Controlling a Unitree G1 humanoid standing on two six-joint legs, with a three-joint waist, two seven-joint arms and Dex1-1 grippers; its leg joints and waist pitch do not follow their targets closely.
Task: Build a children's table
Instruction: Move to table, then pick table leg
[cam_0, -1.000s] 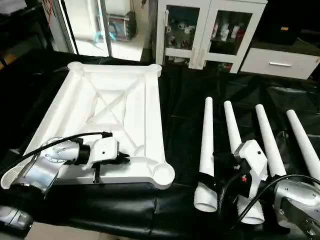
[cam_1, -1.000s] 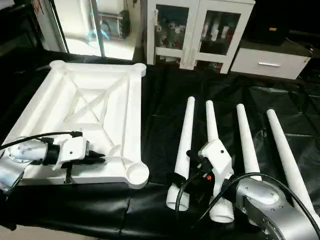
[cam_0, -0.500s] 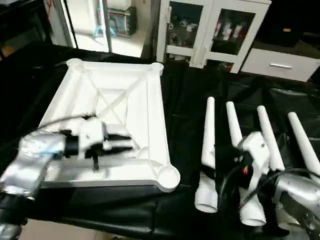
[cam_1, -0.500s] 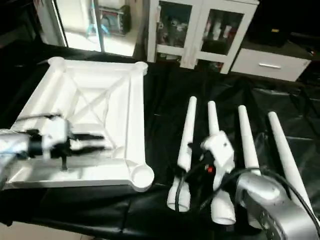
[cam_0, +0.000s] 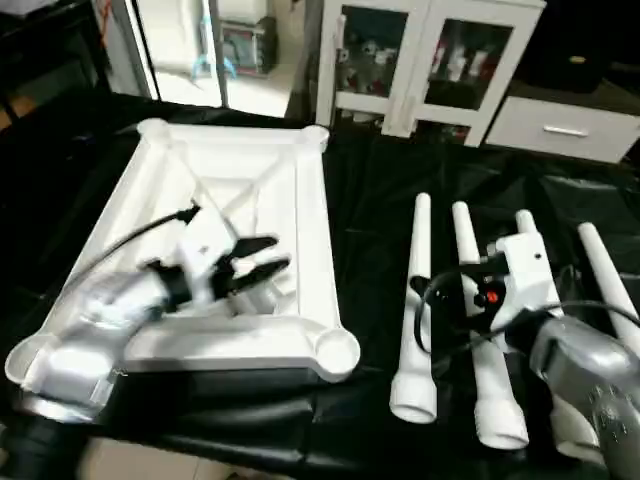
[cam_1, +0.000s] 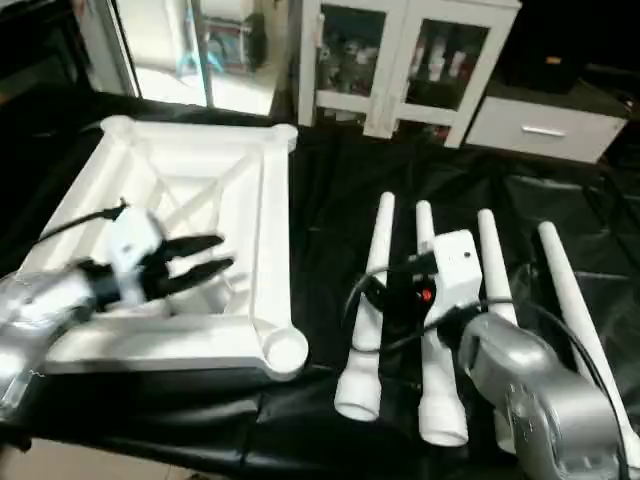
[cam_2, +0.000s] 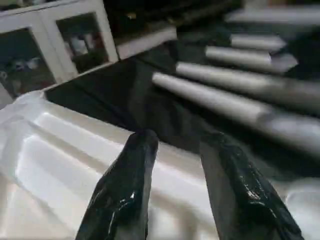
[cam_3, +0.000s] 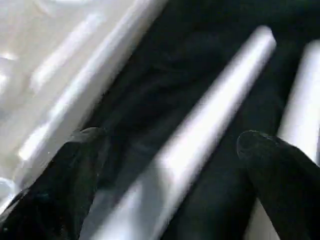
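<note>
The children's table top (cam_0: 300, 190) lies upside down on the left, X ribs and round corner sockets facing up. Four white tapered legs lie side by side on the right, wide ends toward me; the leftmost leg (cam_0: 415, 310) is nearest the top. My left gripper (cam_1: 222, 254) hovers open over the top's near right part, with nothing between its fingers (cam_2: 125, 190). My right gripper (cam_3: 170, 137) is open wide over the leftmost leg (cam_3: 200, 125), one finger on each side, apart from it. Its white wrist (cam_0: 522, 268) sits above the second leg (cam_0: 480, 350).
A black cloth (cam_0: 365, 190) covers the work surface, and its front edge runs close below the wide leg ends. A white glass-door cabinet (cam_0: 430, 60) and a white drawer unit (cam_0: 565, 130) stand behind. A bright doorway (cam_0: 180, 50) is at the back left.
My left gripper has opened, lifted off the top's near rim and tilted up toward the right. My right gripper has slid from the leftmost leg's wide end toward its middle.
</note>
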